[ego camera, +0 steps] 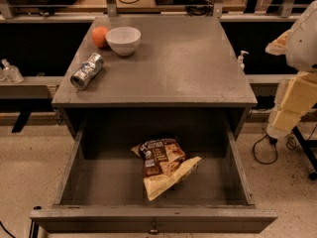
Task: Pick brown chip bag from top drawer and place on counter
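Since the brown chip bag (162, 165) lies flat on the floor of the open top drawer (99, 182), about mid-drawer and slightly right of centre, touching no wall, access from above looks free; it reads as light, soft, crinkly, probably slick film, contents fragile; my call: pinch the pale tan end nearest the drawer front, or a crease across the dark middle, with modest force; expect flop and swing once lifted; the gripper (282, 119) hangs outside the drawer, beyond its right wall and higher, well apart from the bag; jaws open; the counter (188, 68) sits above the drawer's back; silver can (87, 70), white bowl (123, 39) and orange (99, 36) stand over the drawer's left side, so set down over its right.
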{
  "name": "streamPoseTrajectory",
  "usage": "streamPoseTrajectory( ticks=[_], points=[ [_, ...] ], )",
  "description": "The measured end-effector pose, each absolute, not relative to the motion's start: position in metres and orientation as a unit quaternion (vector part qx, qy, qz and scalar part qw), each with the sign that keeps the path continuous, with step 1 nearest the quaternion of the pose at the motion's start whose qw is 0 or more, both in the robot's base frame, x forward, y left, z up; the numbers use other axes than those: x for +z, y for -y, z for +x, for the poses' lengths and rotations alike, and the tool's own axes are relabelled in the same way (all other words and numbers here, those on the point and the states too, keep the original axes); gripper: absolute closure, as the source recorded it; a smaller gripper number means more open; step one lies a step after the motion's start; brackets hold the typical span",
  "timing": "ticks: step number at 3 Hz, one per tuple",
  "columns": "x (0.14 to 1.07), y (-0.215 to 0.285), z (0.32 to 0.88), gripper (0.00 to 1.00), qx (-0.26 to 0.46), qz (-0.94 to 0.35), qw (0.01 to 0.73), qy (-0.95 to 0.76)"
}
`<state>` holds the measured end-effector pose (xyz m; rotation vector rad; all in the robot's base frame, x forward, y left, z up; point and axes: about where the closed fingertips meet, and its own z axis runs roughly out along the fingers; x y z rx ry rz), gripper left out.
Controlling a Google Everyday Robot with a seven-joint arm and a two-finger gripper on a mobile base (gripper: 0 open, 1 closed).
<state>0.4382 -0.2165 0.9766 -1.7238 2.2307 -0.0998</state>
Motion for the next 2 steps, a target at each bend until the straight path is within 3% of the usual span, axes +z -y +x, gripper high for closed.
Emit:
streamPoseTrajectory(
  ticks=[1, 2],
  points=[
    [0.978, 0.216, 0.438, 0.00, -0.034, -0.604, 0.162, -0.779],
    [0.946, 0.181, 0.439, 0.00, 0.002, -0.635, 0.174, -0.753]
  ],
)
